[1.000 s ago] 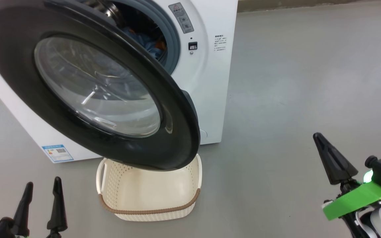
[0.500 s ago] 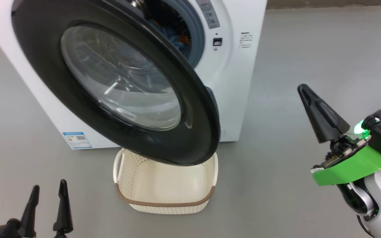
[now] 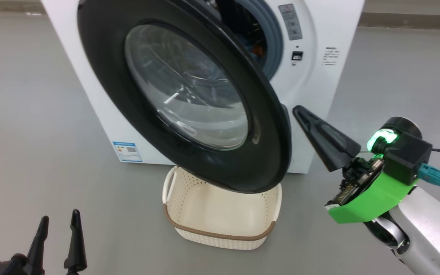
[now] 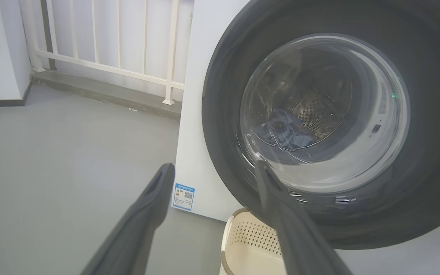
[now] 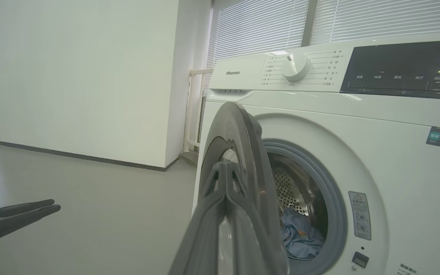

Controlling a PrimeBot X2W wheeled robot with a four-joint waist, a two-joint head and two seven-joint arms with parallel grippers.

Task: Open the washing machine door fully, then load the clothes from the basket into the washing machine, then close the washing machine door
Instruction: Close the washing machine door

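Head view: the half-open door (image 3: 189,95) hides most of the opening of the machine (image 3: 334,23) and the far side of the basket (image 3: 220,241). The right gripper (image 3: 298,109), fingers pressed together and holding nothing, points at the door's edge; contact is unclear. The left gripper (image 3: 60,215), cut off low left, is spread and holds nothing. The basket's bare floor shows.

Left wrist view: blue clothes (image 4: 281,131) lie in the drum (image 4: 319,107), blurred through the glass.

Right wrist view: the closed fingers cover part of the door; clothes sit in the drum.
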